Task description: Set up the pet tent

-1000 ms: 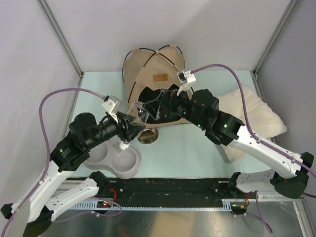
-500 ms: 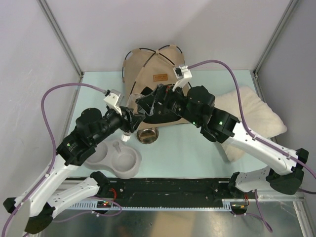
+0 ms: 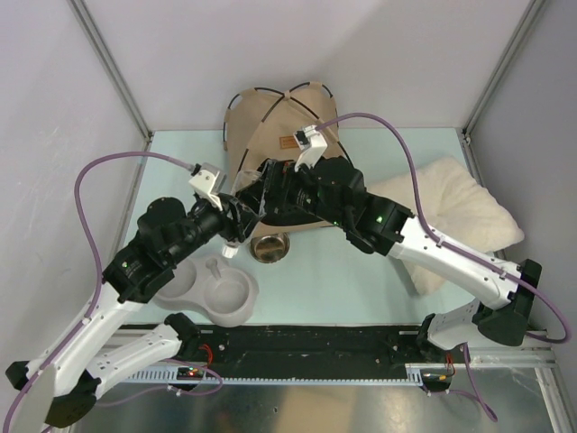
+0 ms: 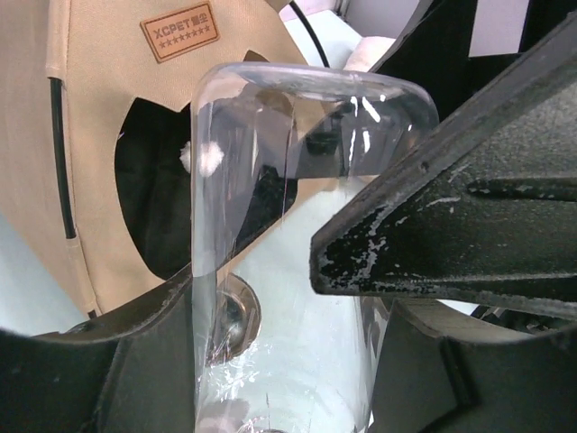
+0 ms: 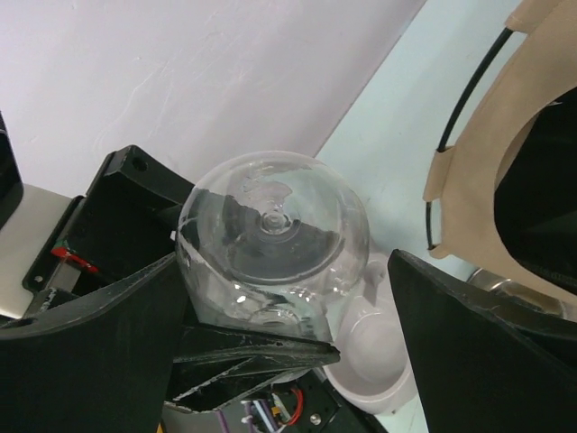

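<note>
Over the last second the right gripper (image 3: 261, 192) has swung left across the front of the pet tent (image 3: 270, 117) to the clear bottle (image 5: 270, 236). Its fingers stand wide on either side of the bottle's rounded end and grip nothing. The left gripper (image 3: 236, 222), half open, clamps that bottle high above the grey double bowl (image 3: 212, 293). The tent stands upright beyond the bowl, apex up. It is tan with black poles and a brown label (image 4: 180, 36), and its cat-head doorway faces the arms.

Clear round container (image 5: 273, 236) — tan tent (image 5: 532, 81) edge right, grey bowl (image 5: 374, 361) below.
</note>
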